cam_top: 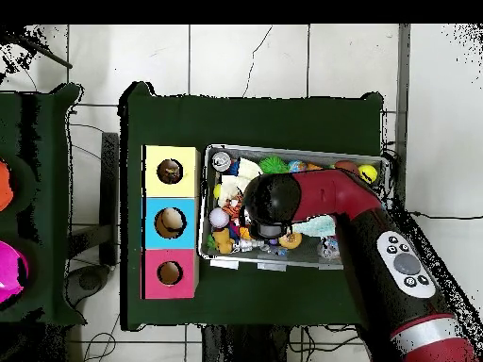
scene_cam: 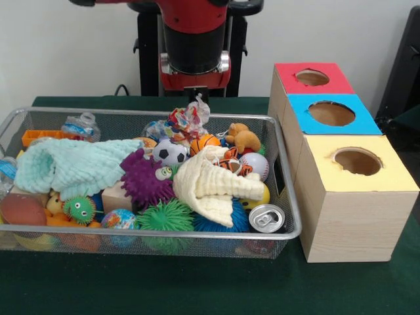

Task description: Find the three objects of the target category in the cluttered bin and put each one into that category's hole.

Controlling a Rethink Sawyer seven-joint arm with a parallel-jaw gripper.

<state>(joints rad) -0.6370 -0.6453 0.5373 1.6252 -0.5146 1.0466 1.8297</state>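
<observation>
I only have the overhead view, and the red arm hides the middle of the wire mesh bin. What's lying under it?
Observer: A cream waffle-weave cloth lies draped over several toys in the wire mesh bin, right of centre in the front view.
Operator: Any balls exposed near it?
Observer: Yes, a black-and-white soccer ball sits just behind the cloth's left end, with a small orange basketball beside it.
Operator: What's on the cloth's left?
Observer: A purple spiky ball rests against it, and a mint green cloth touches that ball's other side.
</observation>
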